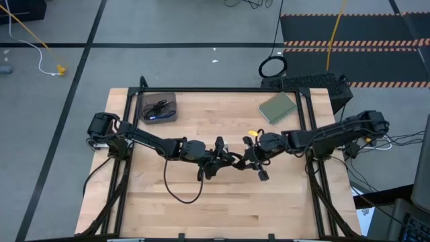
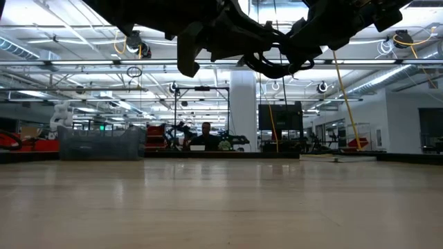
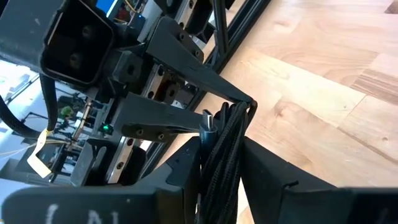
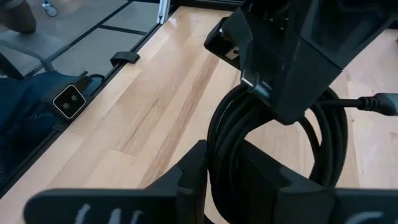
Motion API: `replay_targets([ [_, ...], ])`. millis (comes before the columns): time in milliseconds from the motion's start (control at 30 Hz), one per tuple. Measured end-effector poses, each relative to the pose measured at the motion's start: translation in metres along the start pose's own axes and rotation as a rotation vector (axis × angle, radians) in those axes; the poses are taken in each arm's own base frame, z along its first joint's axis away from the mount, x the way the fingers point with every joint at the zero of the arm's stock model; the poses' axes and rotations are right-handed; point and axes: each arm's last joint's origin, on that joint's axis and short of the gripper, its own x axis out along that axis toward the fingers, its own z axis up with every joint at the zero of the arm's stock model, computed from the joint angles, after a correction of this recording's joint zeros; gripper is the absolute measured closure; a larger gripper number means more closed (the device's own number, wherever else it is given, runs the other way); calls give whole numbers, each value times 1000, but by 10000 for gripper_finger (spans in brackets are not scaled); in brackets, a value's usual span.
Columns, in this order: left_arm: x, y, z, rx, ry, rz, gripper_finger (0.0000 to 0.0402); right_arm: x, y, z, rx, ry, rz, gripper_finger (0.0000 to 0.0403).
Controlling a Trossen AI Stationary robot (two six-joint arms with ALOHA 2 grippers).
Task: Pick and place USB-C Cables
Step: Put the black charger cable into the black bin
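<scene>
Gripping 1 black coiled cable (image 4: 273, 143), 2 tools, left tool (image 1: 216, 160), right tool (image 1: 250, 156)

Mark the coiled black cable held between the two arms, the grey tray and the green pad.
black cable (image 4: 273, 134): right wrist view, on the coil's upper strands.
grey tray (image 1: 172, 101): high view, on its right rim.
green pad (image 1: 278, 107): high view, on the middle of its top face.

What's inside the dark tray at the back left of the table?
The tray holds a black coiled cable and a blue-purple one. Whether anything lies under them cannot be seen from above.
</scene>
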Motion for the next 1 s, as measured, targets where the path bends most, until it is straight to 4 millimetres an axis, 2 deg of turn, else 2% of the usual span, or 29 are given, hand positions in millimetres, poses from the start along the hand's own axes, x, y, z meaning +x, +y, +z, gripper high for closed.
replay_targets([
  [100,0,0,0,-2,2,3,305,-2,0,1,1,-5,-1,326],
  [267,0,1,0,-3,20,26,309,-9,2,4,2,-22,-2,285],
  [500,-4,6,2,1,59,64,309,-33,7,11,2,-51,-78,239],
  [700,-15,12,10,6,92,87,309,-59,17,17,-4,-90,-177,224],
  [833,-23,14,13,13,181,108,309,-73,23,17,-4,-102,-223,223],
  [1000,-43,22,23,29,277,153,309,-85,28,14,11,-91,-271,222],
])
